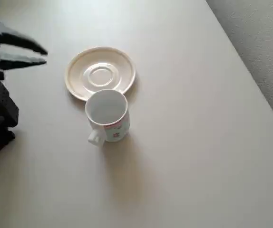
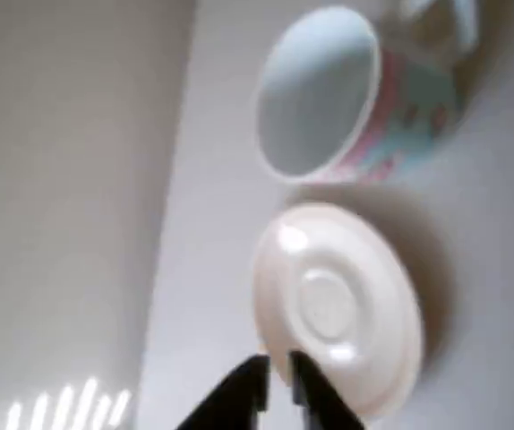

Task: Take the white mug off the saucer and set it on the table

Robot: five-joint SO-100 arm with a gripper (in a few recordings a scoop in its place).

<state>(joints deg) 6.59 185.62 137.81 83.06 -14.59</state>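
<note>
The jaws of the gripper (image 1: pixel 45 56) are a little apart and hold nothing, off to the left of the saucer (image 1: pixel 100 74). The white mug (image 1: pixel 107 115) stands on the table (image 1: pixel 184 142), right beside the saucer.

One white mug (image 1: pixel 107 114) stands on the counter (image 1: pixel 184 142), upright, with a single loop handle at its 7 o'clock in the overhead view. One saucer (image 1: pixel 101 72) sits at the mug's 12 o'clock. One black claw (image 1: pixel 45 56) with two fingers is at the saucer's 9 o'clock.
</note>
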